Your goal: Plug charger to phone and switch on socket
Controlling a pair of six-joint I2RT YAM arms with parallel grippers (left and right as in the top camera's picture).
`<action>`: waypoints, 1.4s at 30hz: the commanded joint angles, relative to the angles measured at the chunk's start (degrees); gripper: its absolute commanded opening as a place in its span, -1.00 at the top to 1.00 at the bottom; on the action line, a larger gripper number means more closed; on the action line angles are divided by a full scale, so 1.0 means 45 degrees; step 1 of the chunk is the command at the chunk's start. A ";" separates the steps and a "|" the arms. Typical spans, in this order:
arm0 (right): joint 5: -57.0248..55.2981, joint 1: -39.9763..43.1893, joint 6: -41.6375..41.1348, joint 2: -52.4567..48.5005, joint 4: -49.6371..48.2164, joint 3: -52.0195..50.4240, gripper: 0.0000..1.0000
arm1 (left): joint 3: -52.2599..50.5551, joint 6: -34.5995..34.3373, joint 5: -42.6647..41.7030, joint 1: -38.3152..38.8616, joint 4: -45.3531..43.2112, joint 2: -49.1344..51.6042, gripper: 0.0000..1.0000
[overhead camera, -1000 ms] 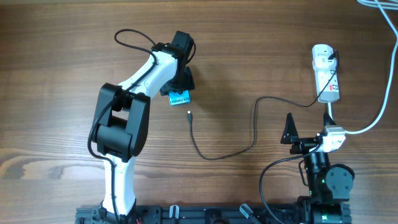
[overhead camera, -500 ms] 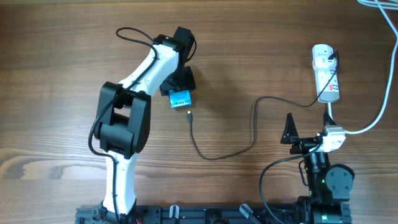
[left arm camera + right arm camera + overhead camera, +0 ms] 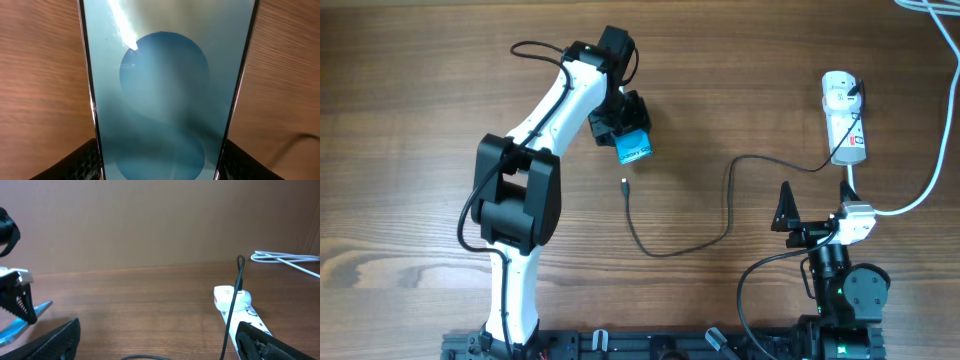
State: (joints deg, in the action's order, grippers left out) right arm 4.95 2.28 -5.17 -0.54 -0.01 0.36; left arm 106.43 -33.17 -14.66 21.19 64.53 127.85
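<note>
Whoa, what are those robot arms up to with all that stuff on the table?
The left pincer grips the blue-screened phone by its sides. The black charger cable lies on the table, its tip apart from the phone, so nothing is plugged into the phone yet. Its other end looks plugged into the white socket strip. The right pincer rests open near that strip, holding nothing.

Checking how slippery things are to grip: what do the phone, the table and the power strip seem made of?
The phone: glossy glass front, a bright streak reflects on it; thin shiny frame, metal or plastic. The table: matte wood or wood-look laminate, with visible grain. The power strip: smooth white plastic, by its moulded look.
</note>
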 commanded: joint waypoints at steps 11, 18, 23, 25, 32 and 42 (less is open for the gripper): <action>0.0189 -0.0044 -0.0199 -0.0024 -0.0039 -0.0010 -0.99 | 0.0811 -0.0738 -0.4585 -0.1234 0.1467 0.0063 0.92; 0.0189 -0.0044 -0.0194 -0.0024 -0.0039 -0.0010 -0.99 | 0.0811 -0.0733 -0.6465 -0.1860 0.2191 0.0063 0.92; 0.0189 -0.0044 -0.0194 -0.0024 -0.0039 -0.0010 -1.00 | 0.0811 -0.0733 -0.6596 -0.1919 0.2681 0.0063 0.92; 0.0189 -0.0044 -0.0194 -0.0024 -0.0039 -0.0010 -1.00 | 0.0811 -0.0729 -0.6596 -0.1919 0.2948 0.0063 0.92; 0.0257 -0.0044 -0.0257 -0.0024 -0.0039 -0.0010 -0.99 | 0.0811 -0.0476 -0.6596 -0.1914 0.3633 0.0063 0.92; 0.2414 -0.0044 -0.9918 -0.0126 -0.0248 -0.0010 -0.99 | 0.0811 -0.0457 -0.6586 -0.1904 0.3565 0.0063 0.92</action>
State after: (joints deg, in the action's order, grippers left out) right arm 9.30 2.28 -29.30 -0.56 -0.47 0.36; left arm 108.73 -36.10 -42.11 12.69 80.82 127.85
